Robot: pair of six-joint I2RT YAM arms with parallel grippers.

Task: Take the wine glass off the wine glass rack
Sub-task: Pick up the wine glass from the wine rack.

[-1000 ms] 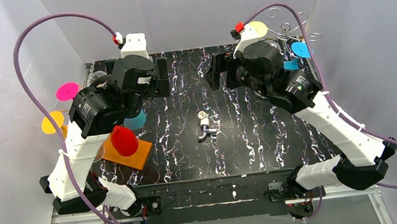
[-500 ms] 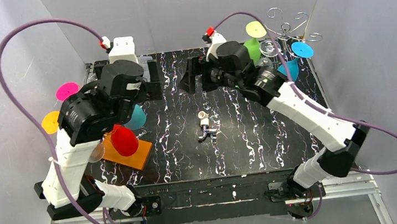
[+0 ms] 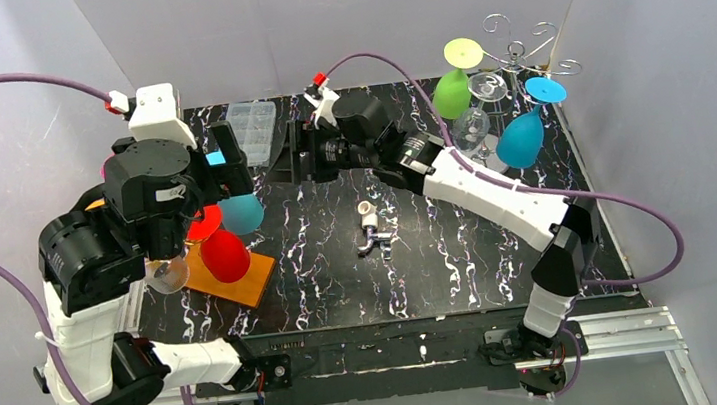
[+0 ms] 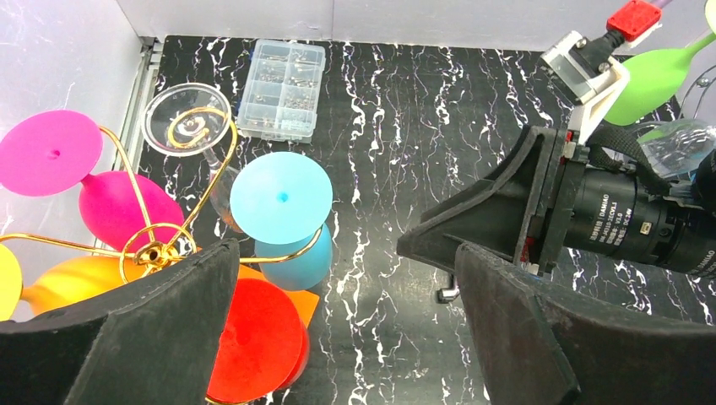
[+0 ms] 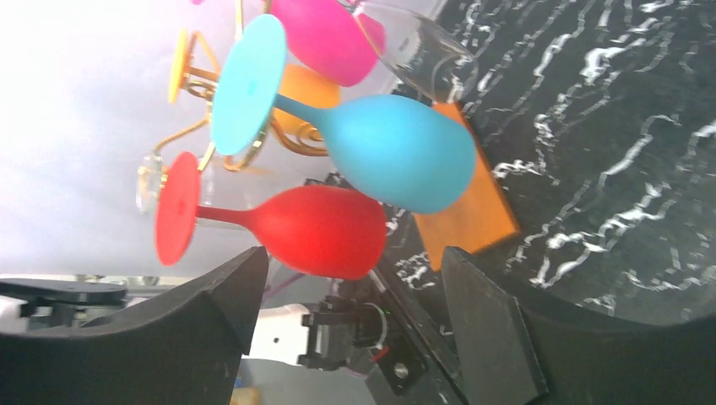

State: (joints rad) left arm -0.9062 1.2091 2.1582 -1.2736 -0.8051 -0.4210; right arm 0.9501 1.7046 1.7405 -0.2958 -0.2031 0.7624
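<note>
A gold wine glass rack [image 4: 156,249] stands at the left on an orange base [image 3: 242,280]. It holds a cyan glass [image 3: 242,215], a red glass [image 3: 224,255], a pink glass [image 4: 49,152], a yellow glass and a clear glass [image 4: 187,118]. My left gripper [image 3: 228,166] is open and empty above the rack; in its wrist view [image 4: 346,337] the cyan foot [image 4: 280,196] and red foot [image 4: 253,337] lie by the left finger. My right gripper [image 3: 292,159] is open and empty, facing the cyan glass [image 5: 397,152] and red glass [image 5: 317,229], apart from both [image 5: 346,337].
A silver rack [image 3: 516,50] at the back right holds a green glass [image 3: 451,95], a blue glass [image 3: 519,137] and a clear glass [image 3: 475,125]. A clear parts box [image 3: 251,128] lies at the back. A small metal fitting [image 3: 371,227] lies mid-table.
The right arm has swung from the back right across the table toward the left rack. The left arm has drawn back to the left, uncovering the parts box.
</note>
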